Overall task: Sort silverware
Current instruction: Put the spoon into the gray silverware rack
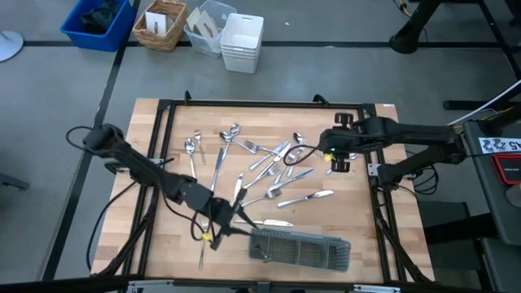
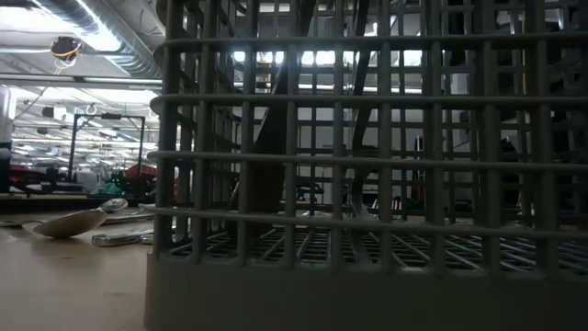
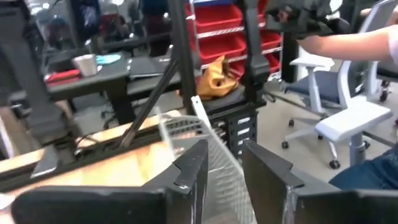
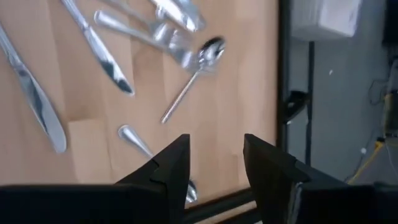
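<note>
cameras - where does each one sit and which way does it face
High view: above the table, looking straight down; both arms, the silverware and the grey tray show.
Low view: at table-top height, looking through the tray's mesh; the right gripper shows faintly behind it.
Left wrist view: looks past the closing left gripper at the tray and the room.
Right wrist view: looks down past the open right gripper at silverware.
Shared: the tray shows in the high, low and left wrist views.

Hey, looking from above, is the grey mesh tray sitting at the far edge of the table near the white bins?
No, the grey mesh tray lies at the table's near edge, beside the left gripper.
</note>
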